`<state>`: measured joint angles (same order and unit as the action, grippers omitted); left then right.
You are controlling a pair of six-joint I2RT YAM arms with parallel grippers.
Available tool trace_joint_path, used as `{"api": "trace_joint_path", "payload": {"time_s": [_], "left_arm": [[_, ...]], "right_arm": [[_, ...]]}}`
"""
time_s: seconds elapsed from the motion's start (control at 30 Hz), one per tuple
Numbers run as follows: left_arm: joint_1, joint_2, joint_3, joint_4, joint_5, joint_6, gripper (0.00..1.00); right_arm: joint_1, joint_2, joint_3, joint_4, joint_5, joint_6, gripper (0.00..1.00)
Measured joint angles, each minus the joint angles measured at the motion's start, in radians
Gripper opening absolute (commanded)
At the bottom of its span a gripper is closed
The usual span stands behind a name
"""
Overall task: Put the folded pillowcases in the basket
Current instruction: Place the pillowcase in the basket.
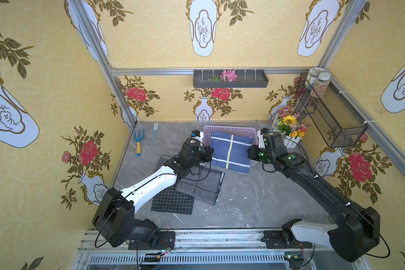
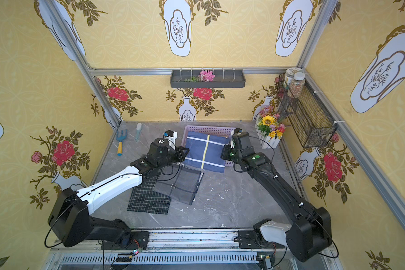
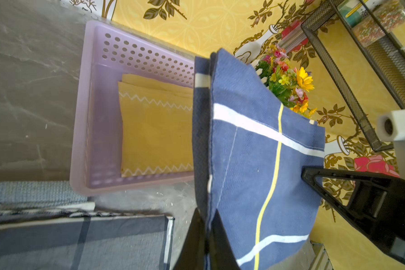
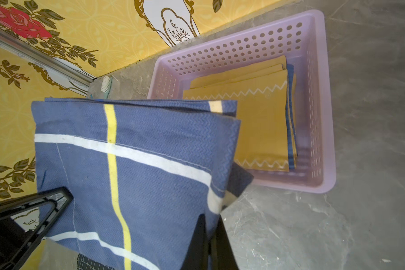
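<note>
Left wrist view: left end effector (image 3: 207, 216) pinches one edge of the folded pillowcase (image 3: 250, 152), right end effector (image 4: 209, 224) the opposite edge, holding it partly over the basket (image 4: 329, 117). Best carry it level, farther in, then lower it onto the yellow cloth (image 4: 262, 121).

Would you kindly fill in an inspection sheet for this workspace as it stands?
Surface: grey marble-look tabletop, white flecks.
Job's things: blue striped pillowcase held aloft, partly over the lilac basket; yellow folded cloth already inside.
Clutter: checked cloth, grey cloth, garden fork, brush, flower pot.
Grippers: left gripper and right gripper each shut on a pillowcase edge.
Cables: black cable loops off each arm.
Surroundings: yellow floral wallpaper; wall tray; mesh basket with jars.
</note>
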<state>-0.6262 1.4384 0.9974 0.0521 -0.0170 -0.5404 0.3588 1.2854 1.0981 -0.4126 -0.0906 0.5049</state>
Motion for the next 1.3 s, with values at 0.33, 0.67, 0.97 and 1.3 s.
{"api": "trace_joint_path", "payload": {"time_s": [0.33, 0.67, 0.97, 1.3], "left_arm": [[0.069, 0.174, 0.142, 0.054, 0.047, 0.043, 0.00], [0.112, 0.326, 0.256, 0.079, 0.099, 0.065, 0.00], [0.121, 0.441, 0.287, 0.101, 0.112, 0.068, 0.00], [0.138, 0.547, 0.307, 0.127, 0.129, 0.049, 0.00]], "right_arm": [[-0.089, 0.224, 0.195, 0.025, -0.071, -0.087, 0.00], [-0.159, 0.387, 0.312, 0.042, -0.151, -0.109, 0.00], [-0.174, 0.522, 0.366, 0.049, -0.174, -0.116, 0.00], [-0.184, 0.637, 0.388, 0.059, -0.207, -0.116, 0.00]]}}
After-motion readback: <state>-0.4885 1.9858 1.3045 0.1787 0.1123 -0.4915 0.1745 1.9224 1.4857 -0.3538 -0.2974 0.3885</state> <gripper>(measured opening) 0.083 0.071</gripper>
